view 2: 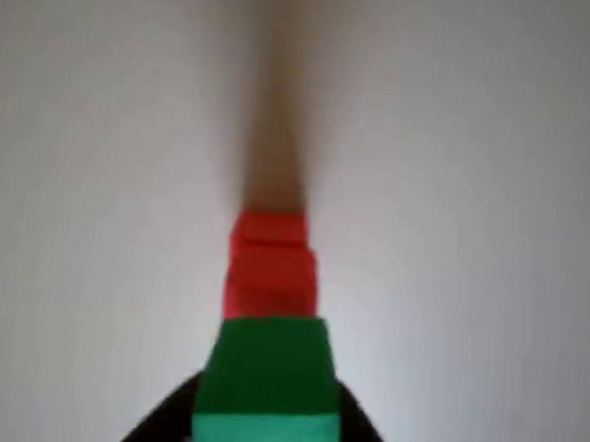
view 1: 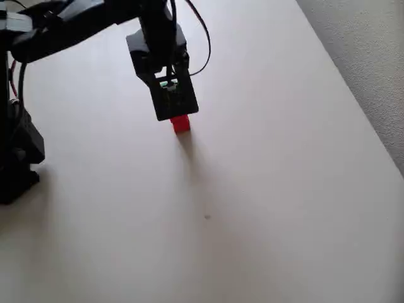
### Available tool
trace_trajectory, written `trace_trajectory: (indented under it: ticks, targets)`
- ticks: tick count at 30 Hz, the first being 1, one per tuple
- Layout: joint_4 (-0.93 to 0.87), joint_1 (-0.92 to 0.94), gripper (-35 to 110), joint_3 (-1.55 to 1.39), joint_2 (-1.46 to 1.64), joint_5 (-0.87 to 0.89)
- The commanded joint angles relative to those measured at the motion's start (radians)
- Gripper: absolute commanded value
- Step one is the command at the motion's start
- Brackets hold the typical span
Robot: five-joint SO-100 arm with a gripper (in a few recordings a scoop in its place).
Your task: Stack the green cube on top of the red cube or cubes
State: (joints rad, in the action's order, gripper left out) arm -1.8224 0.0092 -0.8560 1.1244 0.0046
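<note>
A black robot arm reaches in from the top left of the overhead view across a plain pale table. Its gripper points downward, and a sliver of the green cube shows between the black fingers.

In the wrist view, the green cube sits between the two dark fingertips, which press against its left and right sides, closed only as far as the cube's width allows. Directly beyond the green cube, two red cubes stand one on the other, the green one appearing to sit on top of them; whether it rests fully on them cannot be told. A long soft shadow runs away from the stack.

In the overhead view, the red cubes peek out just beyond the fingertips. The table's right edge runs diagonally, well apart from the fingers, with textured grey floor past it. Bare tabletop lies open on every side of the stack.
</note>
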Motion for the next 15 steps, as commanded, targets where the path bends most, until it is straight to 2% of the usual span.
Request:
trace_trajectory:
  ticks: [1, 15]
  targets:
    - [-0.006, -0.003, 15, 0.037, 0.005, 0.011]
    - [-0.006, 0.006, 21, 0.037, -0.006, -0.005]
